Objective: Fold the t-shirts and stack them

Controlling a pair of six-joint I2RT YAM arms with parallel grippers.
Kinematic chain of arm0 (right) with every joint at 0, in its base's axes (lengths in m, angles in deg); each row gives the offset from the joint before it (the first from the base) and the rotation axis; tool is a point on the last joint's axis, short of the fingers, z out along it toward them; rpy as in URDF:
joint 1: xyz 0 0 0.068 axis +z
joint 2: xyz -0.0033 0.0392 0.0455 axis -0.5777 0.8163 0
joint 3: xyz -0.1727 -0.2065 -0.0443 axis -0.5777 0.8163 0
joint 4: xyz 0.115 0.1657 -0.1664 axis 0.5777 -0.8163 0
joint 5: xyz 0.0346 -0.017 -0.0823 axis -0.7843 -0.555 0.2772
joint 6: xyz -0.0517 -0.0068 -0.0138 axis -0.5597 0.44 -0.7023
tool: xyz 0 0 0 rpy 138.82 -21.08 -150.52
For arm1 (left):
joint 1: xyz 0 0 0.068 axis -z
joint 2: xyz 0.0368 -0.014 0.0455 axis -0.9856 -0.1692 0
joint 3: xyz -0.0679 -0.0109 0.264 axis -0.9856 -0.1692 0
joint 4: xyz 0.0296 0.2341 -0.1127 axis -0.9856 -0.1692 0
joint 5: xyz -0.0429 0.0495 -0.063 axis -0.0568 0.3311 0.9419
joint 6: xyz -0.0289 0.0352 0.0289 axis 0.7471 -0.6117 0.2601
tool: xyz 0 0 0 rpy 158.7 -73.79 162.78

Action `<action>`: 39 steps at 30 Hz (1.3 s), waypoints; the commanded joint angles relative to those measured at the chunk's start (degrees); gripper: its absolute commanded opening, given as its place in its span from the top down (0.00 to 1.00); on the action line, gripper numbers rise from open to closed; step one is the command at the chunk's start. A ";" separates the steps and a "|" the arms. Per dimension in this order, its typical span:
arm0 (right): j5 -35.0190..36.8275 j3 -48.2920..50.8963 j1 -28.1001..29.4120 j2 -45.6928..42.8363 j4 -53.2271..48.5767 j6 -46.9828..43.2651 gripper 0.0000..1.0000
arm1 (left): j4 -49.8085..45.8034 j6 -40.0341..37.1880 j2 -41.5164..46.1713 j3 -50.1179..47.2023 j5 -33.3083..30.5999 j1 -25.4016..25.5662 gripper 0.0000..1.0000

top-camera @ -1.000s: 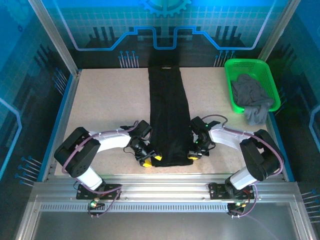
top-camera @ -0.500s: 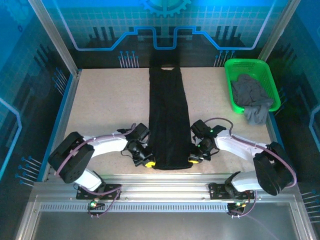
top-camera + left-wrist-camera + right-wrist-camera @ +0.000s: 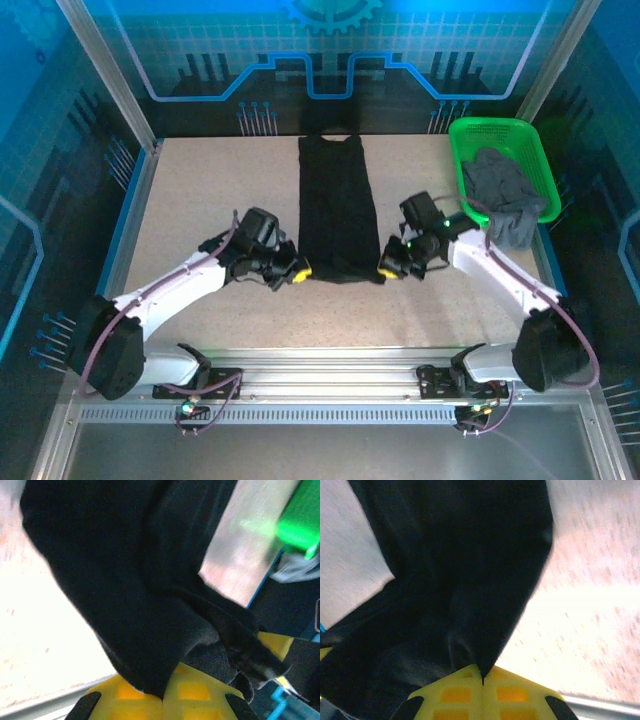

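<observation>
My left gripper [image 3: 298, 270] and right gripper [image 3: 386, 271] are each pinched closed on a near corner of the black t-shirt [image 3: 335, 210]. The shirt stretches away between them as a narrow strip. Beyond the right gripper, the grey t-shirt [image 3: 505, 190] lies in a green basket [image 3: 462, 135].

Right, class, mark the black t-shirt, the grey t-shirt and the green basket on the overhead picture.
black t-shirt [image 3: 335, 210]: top view, middle of the folded strip.
grey t-shirt [image 3: 505, 185]: top view, bunched cloth inside the basket.
green basket [image 3: 488, 126]: top view, its far rim.
</observation>
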 commanded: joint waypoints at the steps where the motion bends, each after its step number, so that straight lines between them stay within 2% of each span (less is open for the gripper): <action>1: 1.42 -7.96 -2.56 7.34 -0.41 -3.05 1.00 | 4.87 0.82 -5.26 5.33 -1.12 -4.35 1.00; 7: 1.94 -24.58 -5.84 22.58 -1.63 -5.58 1.00 | 9.05 -0.82 -19.43 15.66 0.76 -9.86 1.00; 15: 2.09 -40.55 -8.04 39.64 -4.35 -7.19 1.00 | 9.55 -2.59 -35.09 28.17 2.11 -12.82 1.00; 17: 1.35 -43.64 -8.50 43.68 -4.71 -7.50 0.99 | 10.14 -2.93 -38.54 30.72 3.04 -13.42 0.91; 21: -2.12 -51.24 -9.70 49.91 -6.58 -10.21 0.61 | 7.68 -5.24 -41.56 34.59 2.56 -14.57 0.58; 22: -1.27 -52.73 -10.02 50.13 -7.66 -11.26 0.54 | 6.83 -6.28 -40.86 34.68 1.74 -14.76 0.52; 24: 0.17 -53.46 -10.84 48.72 -8.39 -12.35 0.46 | 5.27 -8.03 -38.35 33.76 0.51 -14.94 0.46; 25: 0.67 -53.00 -11.40 47.25 -8.36 -12.77 0.43 | 4.61 -8.73 -36.22 32.28 -0.52 -14.90 0.43; 29: 2.07 -45.29 -12.05 39.17 -5.97 -14.96 0.38 | 4.29 -7.65 -25.69 20.76 -3.63 -14.68 0.43; 33: 2.03 -28.44 -10.53 28.97 -0.93 -14.41 0.39 | 8.28 -0.80 -17.96 7.06 -2.76 -12.70 0.48; 36: 0.07 -15.55 -8.29 22.57 5.17 -11.86 0.40 | 13.72 4.58 -15.99 0.35 -2.40 -10.55 0.48; 39: -1.73 -7.44 -6.45 20.17 10.28 -8.96 0.40 | 19.84 9.16 -17.91 -2.11 -1.84 -8.93 0.45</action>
